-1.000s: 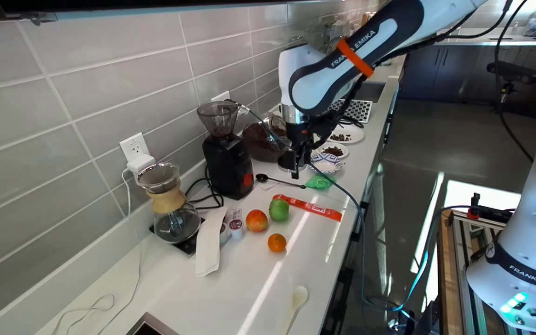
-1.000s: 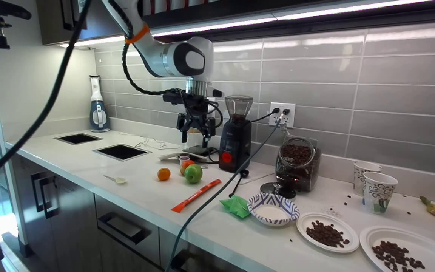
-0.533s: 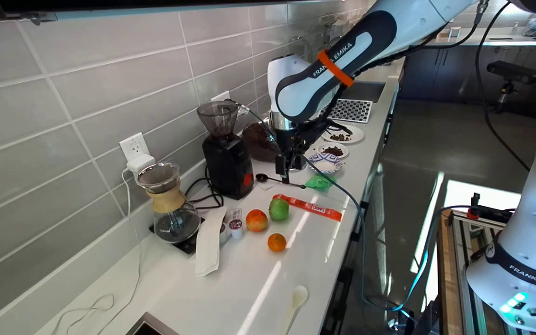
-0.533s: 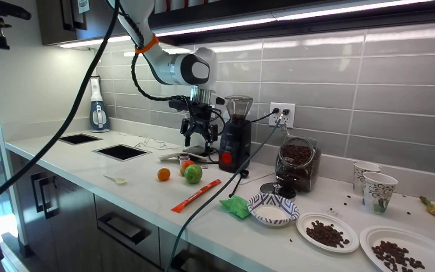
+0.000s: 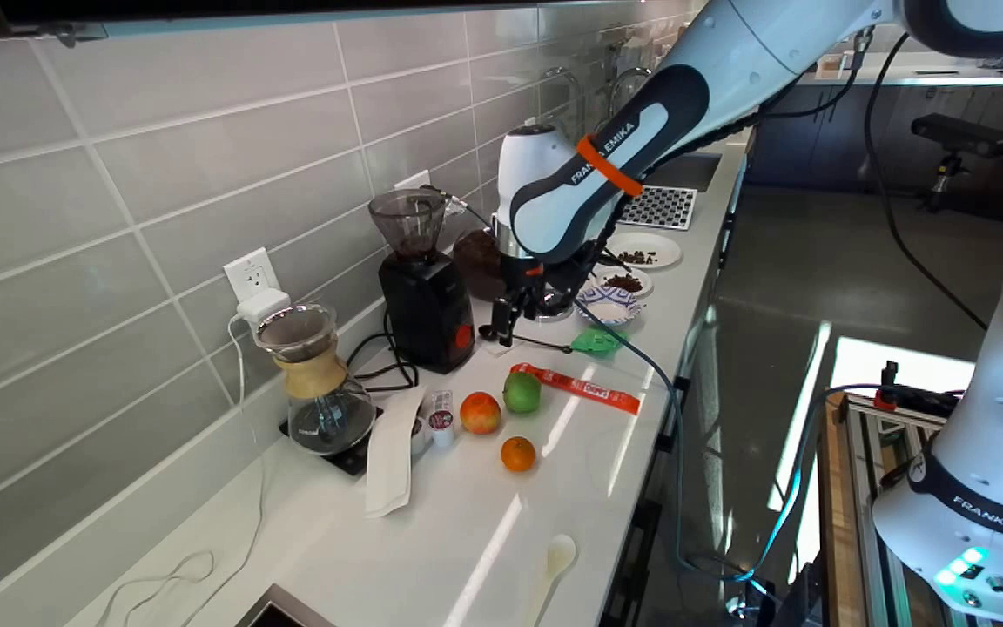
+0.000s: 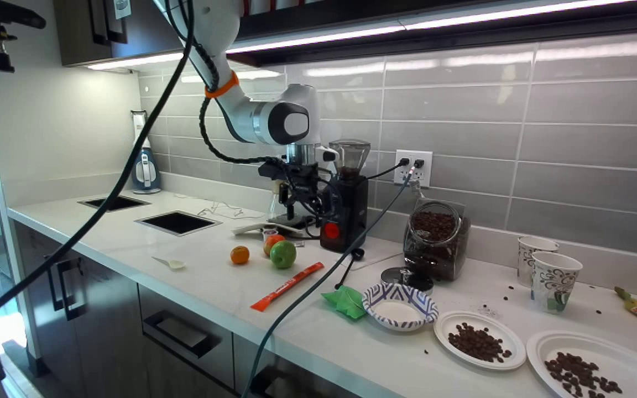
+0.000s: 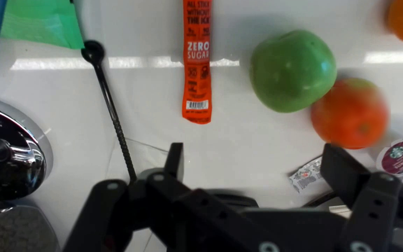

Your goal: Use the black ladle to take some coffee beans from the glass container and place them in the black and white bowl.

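Lower and nearer the coffee grinder (image 5: 427, 305) than a second ago, the Robotiq gripper (image 7: 253, 157) is hanging empty, jaws wide apart. Fetching the black ladle (image 7: 111, 104), lying between knobbed lid (image 7: 12, 150) and red stick packet (image 7: 197, 63), is apparently the step in hand, the next move likely calling for a sideways shift over its handle.

Wrist view: ladle (image 7: 113, 113) partly behind end effector (image 7: 254, 154)

Brightly lit, streaked with glare.
In an exterior view, the tiles (image 6: 451, 105) are washed by the strip light (image 6: 517, 12) above; in the wrist view, the counter (image 7: 236, 150) is crossed by glare and the red fruit (image 7: 350, 113) is blurred.
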{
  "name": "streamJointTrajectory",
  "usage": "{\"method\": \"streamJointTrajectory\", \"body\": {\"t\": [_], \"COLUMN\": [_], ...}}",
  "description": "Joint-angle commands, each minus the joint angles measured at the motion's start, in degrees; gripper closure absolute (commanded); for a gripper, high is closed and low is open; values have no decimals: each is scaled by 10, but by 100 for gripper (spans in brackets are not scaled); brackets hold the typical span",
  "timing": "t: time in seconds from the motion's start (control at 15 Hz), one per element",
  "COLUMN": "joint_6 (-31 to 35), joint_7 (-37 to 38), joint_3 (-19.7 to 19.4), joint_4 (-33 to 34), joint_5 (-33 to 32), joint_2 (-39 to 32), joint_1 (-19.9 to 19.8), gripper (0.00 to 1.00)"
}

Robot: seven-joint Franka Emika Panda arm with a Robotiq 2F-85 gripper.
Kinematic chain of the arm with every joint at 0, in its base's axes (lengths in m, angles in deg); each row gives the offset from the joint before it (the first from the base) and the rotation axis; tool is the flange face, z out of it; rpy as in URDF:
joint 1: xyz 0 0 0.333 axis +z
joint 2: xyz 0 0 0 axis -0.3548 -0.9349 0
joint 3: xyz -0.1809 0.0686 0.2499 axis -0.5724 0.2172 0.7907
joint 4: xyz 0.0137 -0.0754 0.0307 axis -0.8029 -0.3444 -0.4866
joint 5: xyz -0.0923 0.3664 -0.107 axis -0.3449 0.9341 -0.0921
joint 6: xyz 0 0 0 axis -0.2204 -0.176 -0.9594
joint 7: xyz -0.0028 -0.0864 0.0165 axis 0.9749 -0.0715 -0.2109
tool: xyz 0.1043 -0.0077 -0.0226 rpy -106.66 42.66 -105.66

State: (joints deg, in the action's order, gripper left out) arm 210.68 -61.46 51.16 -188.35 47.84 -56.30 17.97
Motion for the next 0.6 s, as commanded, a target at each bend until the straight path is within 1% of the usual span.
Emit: {"method": "streamJointTrajectory", "body": {"t": [0.0, 0.2, 0.27, 0.53], "joint_6": [64, 89, 95, 93], "joint_7": [13, 33, 48, 93], "joint_3": [-6, -23, -35, -66], "joint_4": [26, 52, 61, 102], "joint_5": [-26, -57, -75, -124], "joint_2": [-50, -86, -98, -140], "joint_1": [4, 11, 18, 37], "gripper": [0, 0, 0, 0]}}
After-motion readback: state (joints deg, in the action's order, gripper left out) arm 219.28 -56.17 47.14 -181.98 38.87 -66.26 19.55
